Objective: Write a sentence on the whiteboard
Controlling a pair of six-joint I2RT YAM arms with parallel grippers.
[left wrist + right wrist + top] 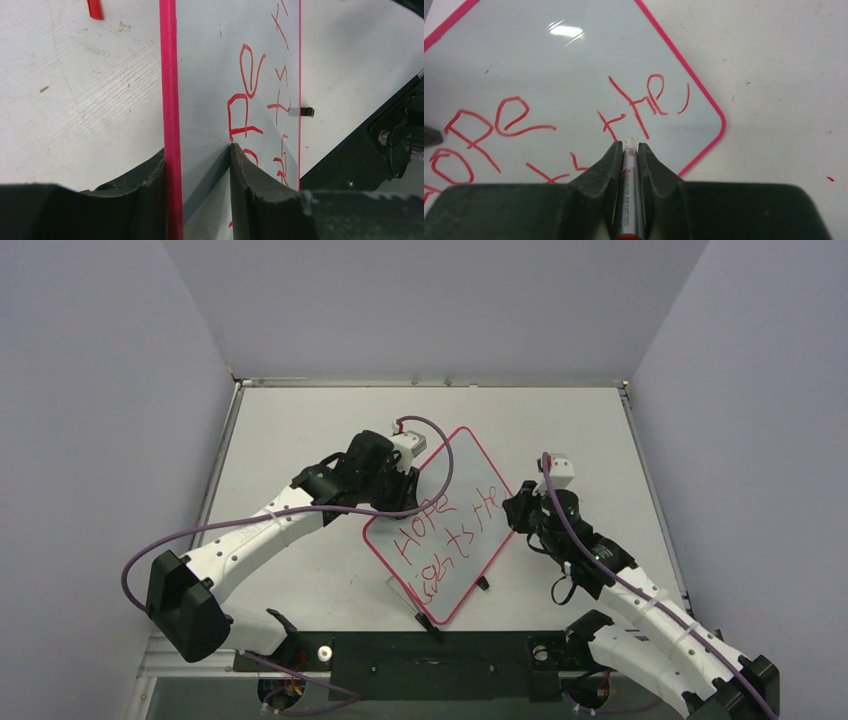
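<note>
A small red piece [94,9] lies on the scuffed table [75,100].

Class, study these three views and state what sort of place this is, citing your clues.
Probably a robotics lab work cell: a left arm and right arm mounted at a table's edge, plain walls boxing it in, a whiteboard with red writing.

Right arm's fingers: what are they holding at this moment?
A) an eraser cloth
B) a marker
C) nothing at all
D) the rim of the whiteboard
B: in the right wrist view a marker sits clamped between the right fingers, its tip pointing at the whiteboard.
</note>
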